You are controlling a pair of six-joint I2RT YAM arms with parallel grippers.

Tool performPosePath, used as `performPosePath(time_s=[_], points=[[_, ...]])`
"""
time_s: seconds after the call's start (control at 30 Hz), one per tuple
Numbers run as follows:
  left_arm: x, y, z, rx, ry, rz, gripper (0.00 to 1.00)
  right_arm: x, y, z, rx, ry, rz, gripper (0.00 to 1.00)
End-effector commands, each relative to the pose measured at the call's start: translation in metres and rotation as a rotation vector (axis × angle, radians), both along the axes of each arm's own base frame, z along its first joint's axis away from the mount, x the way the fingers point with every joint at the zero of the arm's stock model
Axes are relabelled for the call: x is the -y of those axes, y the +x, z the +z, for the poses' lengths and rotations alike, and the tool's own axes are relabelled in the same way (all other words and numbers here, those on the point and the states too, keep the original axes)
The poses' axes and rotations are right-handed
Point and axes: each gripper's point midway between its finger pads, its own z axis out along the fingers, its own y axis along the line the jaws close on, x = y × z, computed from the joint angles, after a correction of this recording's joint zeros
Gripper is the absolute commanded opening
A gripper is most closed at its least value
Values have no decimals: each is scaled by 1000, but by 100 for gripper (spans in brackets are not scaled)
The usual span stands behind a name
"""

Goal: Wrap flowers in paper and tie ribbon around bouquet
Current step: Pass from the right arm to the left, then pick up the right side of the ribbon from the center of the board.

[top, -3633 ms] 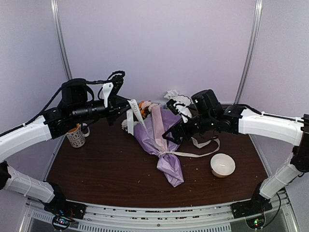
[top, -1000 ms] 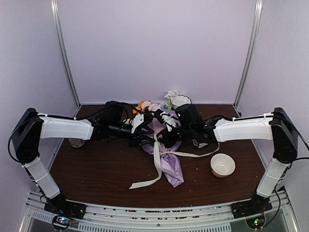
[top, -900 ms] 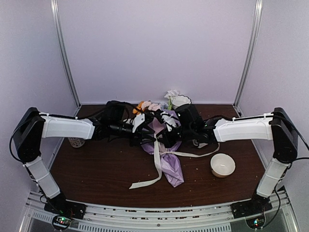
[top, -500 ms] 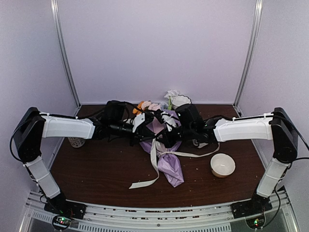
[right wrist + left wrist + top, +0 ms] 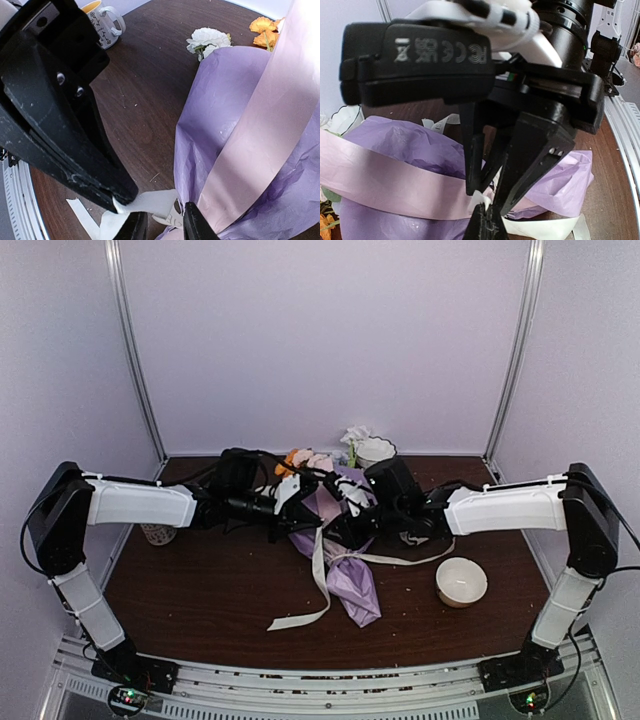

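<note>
Backed by plain pale lilac walls [image 5: 320, 340] across the upper frame, flanked by slim metal poles [image 5: 135, 350] left and right. Dark brown wooden table [image 5: 200, 590] below, metal rail [image 5: 330, 675] along bottom edge. Lit softly, evenly.

mug [image 5: 102, 27], white bowl [image 5: 461, 582], brown table [image 5: 200, 590]

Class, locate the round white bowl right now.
In the top view the white bowl sits near-right on the table, right of the bouquet's narrow end.
</note>
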Motion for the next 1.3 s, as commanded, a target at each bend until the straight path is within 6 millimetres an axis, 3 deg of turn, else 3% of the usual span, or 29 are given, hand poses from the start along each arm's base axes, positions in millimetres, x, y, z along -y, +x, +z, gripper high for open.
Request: performPosePath(time_s=[0.0, 0.1, 0.17, 0.3, 0.4, 0.43, 0.5, 0.63, 0.87, 1.03, 1.17, 1.27], points=[[5, -1, 10, -7, -20, -19, 0, 16, 0, 7, 26, -30, -26, 29], [4, 2, 11, 0, -15, 2, 0, 35, 1, 12, 20, -56, -59, 33], [2, 5, 11, 4, -15, 28, 0, 65, 13, 21, 24, -71, -169, 35], [2, 9, 15, 5, -50, 68, 0, 175, 59, 23, 42, -264, -576, 44], [4, 10, 16, 6, -58, 75, 0, 243, 71, -7, -62, -543, -717, 53], [5, 10, 16, 8, -57, 78, 0, 253, 69, -19, -107, -622, -711, 57], [7, 8, 16, 12, -55, 79, 0, 255, 63, -42, -186, -724, -625, 66], [10, 5, 16, 6, -52, 69, 0, 216, 50, -75, -329, -708, -357, 76], [10, 5, 14, -3, -39, 66, 0, 211, 79, -108, -342, -802, -367, 82], [11, 4, 13, -14, -31, 60, 0, 215, 77, -129, -385, -863, -351, 61], [12, 4, 14, -10, -27, 59, 0, 215, 73, -135, -413, -855, -356, 54], [12, 2, 15, -4, -20, 54, 0, 217, 70, -135, -443, -857, -361, 28]])
